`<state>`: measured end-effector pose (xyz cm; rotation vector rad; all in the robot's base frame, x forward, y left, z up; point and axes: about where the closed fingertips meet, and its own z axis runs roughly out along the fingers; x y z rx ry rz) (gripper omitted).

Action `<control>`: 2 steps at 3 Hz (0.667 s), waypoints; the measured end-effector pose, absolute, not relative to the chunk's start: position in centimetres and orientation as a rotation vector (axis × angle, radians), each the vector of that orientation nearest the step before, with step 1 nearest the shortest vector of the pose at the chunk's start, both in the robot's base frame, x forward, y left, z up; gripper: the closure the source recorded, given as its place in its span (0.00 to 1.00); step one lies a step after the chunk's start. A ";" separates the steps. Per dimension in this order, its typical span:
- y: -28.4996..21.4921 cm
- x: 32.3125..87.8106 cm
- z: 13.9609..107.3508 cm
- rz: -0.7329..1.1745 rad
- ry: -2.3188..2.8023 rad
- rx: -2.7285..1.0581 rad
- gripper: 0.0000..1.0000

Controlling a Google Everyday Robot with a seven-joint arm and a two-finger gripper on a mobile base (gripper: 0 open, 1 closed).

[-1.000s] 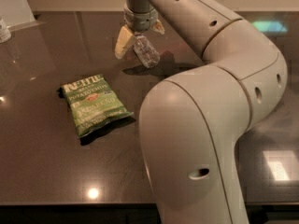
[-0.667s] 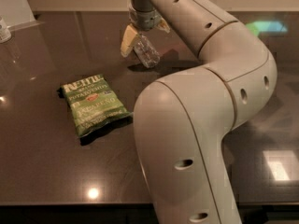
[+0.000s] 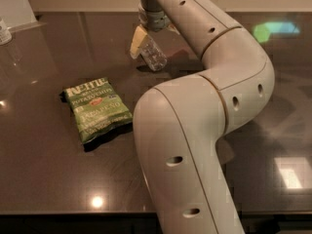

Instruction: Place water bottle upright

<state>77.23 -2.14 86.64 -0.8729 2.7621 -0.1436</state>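
Observation:
My gripper (image 3: pixel 148 45) is at the far middle of the dark table (image 3: pixel 44 174), reached from above by the long arm. It is open at the water bottle (image 3: pixel 154 58), a small clear ribbed plastic bottle. The bottle lies on the table top, its near end pointing to the right, beside its own shadow. One cream fingertip (image 3: pixel 136 44) shows on the bottle's left side; the other finger is hidden behind the wrist. The bottle's cap and label are hidden by the gripper.
A green chips bag (image 3: pixel 97 109) lies flat at the left centre. A small white-labelled bottle (image 3: pixel 4 32) stands at the far left edge beside a pale box (image 3: pixel 14 6). My arm's large near link (image 3: pixel 185 169) fills the foreground right. The table's front edge runs along the bottom.
The arm's large near link has swung a little to the left. The gripper has moved a little to the right; the bottle has stayed still. The chips bag has not moved.

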 end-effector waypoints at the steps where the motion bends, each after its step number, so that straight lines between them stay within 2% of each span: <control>1: -1.7 77.4 86.1 -0.141 2.771 -0.896 0.00; 2: -1.1 77.5 85.4 -0.136 2.776 -0.933 0.00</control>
